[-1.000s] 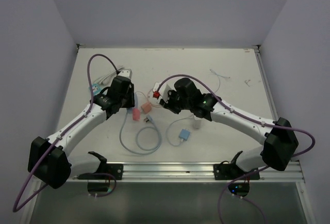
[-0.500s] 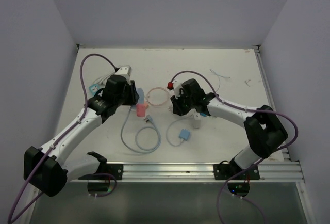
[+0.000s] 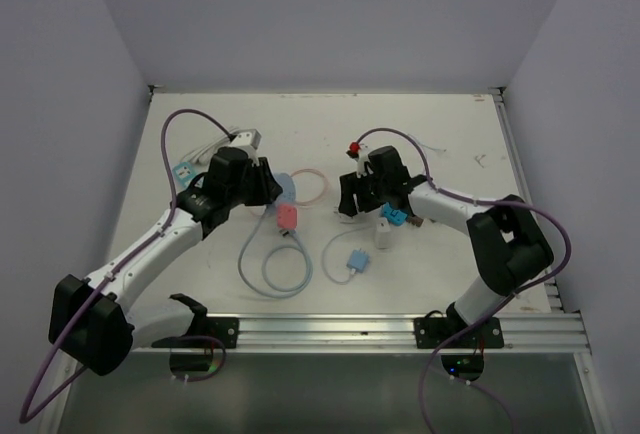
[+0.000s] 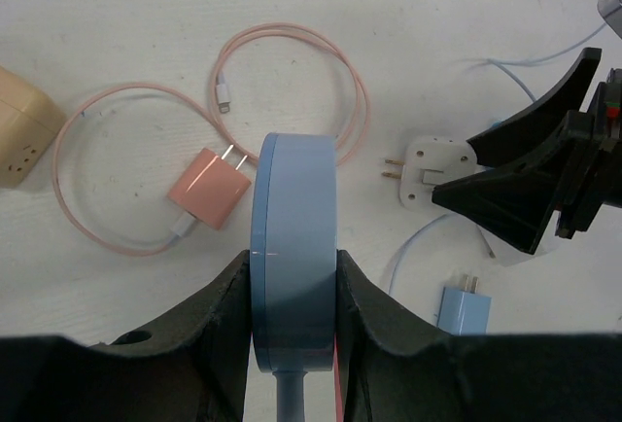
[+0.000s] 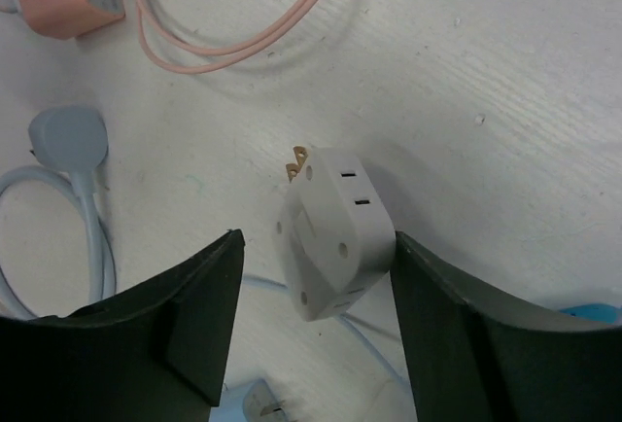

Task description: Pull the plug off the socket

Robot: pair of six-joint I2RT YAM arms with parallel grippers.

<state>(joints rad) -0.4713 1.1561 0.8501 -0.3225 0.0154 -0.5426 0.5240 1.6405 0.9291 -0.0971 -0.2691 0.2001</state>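
While the left gripper (image 4: 293,268) clamps the blue plug (image 4: 294,237) edge-on, the white adapter (image 5: 335,232) lies on the table (image 5: 505,72) between the parted jaws of the right gripper (image 5: 316,245), which grips nothing. We judge plug and red socket still joined and the separation still to come. The next move calls for the right gripper to go left and grip the red socket, and the left to keep holding the plug.

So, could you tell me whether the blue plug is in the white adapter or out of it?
Out: the left gripper holds the blue plug, and the white adapter lies apart on the table.
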